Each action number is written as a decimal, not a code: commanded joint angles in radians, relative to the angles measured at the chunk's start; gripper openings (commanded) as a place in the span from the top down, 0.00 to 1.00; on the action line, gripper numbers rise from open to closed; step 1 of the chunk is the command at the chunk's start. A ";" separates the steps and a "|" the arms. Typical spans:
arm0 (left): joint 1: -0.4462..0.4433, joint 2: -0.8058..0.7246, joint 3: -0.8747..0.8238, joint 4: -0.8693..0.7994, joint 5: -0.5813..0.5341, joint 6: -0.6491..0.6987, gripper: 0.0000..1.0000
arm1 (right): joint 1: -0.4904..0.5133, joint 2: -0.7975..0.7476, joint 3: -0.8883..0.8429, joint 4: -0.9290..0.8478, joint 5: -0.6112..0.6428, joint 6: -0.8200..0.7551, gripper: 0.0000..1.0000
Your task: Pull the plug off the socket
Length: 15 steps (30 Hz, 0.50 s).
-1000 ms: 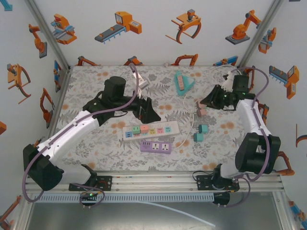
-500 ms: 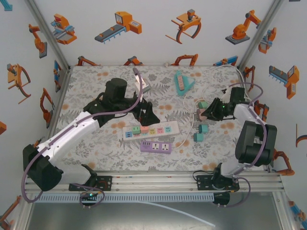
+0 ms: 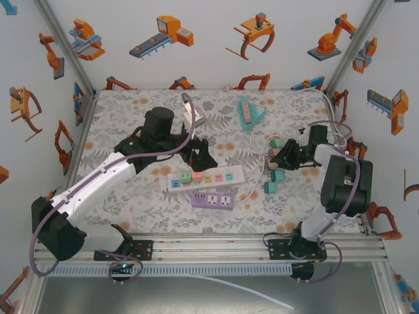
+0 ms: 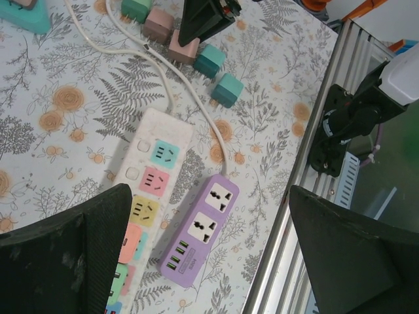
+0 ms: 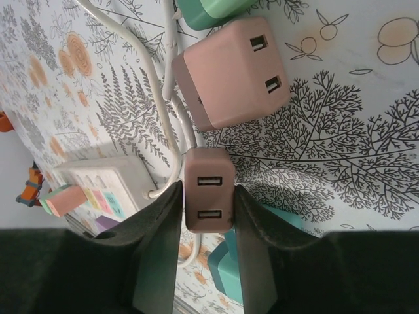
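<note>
- Letting go of a mauve plug with the right gripper, dark pads flat on both sides.
- Clear of both strips, over the mat, just beside a pink cube, near the white strip.
- Spread wide and empty at the left gripper, above the white strip and the purple strip.
- Floral mat all around; metal rail along the near edge.
- Smooth boxy plastic, two USB slots on the plug's face.

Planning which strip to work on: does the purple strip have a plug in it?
No, both sockets of the purple strip sit empty in the left wrist view.
</note>
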 commanded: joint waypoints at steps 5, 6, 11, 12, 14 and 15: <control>-0.002 0.019 0.004 0.018 -0.020 0.010 0.03 | 0.006 0.007 0.002 -0.030 0.058 -0.016 0.59; -0.003 0.020 0.002 0.021 -0.021 0.007 0.03 | 0.006 0.005 0.005 -0.039 0.067 -0.021 0.58; -0.002 0.027 0.003 0.028 -0.040 0.002 0.03 | 0.006 -0.010 0.023 -0.087 0.123 -0.058 0.56; -0.003 0.027 0.003 0.030 -0.046 0.000 0.03 | 0.006 -0.016 0.023 -0.091 0.127 -0.061 0.56; -0.002 0.025 0.003 0.029 -0.066 -0.002 0.03 | 0.005 -0.033 0.026 -0.097 0.142 -0.066 0.56; -0.002 0.022 0.003 0.028 -0.076 -0.002 0.03 | 0.006 -0.042 0.029 -0.097 0.149 -0.069 0.55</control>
